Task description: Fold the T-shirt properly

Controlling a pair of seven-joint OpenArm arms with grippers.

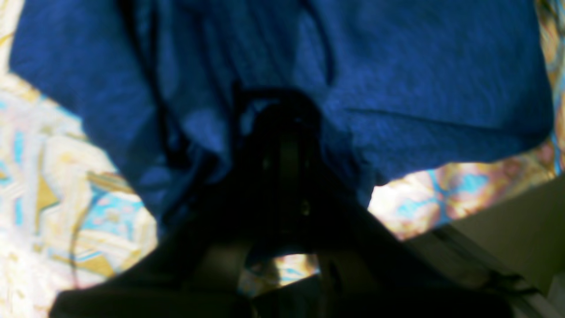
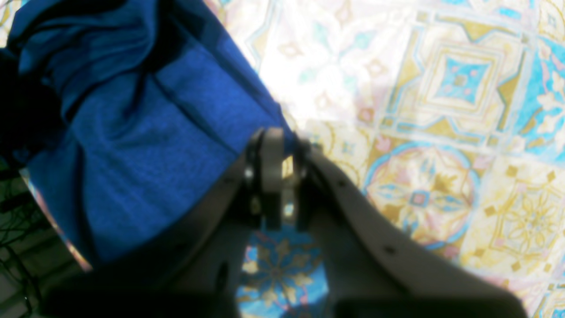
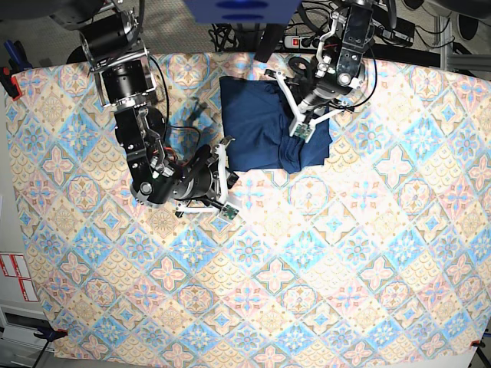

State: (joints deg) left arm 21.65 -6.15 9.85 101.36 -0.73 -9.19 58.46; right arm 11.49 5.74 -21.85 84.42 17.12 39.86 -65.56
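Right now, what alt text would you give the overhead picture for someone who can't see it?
A dark blue shirt lies folded on a colourful tiled tablecloth. The left claw pinches its right side, while the right claw sits at its lower left corner.

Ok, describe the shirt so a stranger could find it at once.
Look at the patterned tablecloth that covers the table, then go to its far middle edge. There lies the T-shirt, a plain dark navy bundle folded into a rough rectangle. It is the only garment and the only solid-coloured patch on the colourful tiles.
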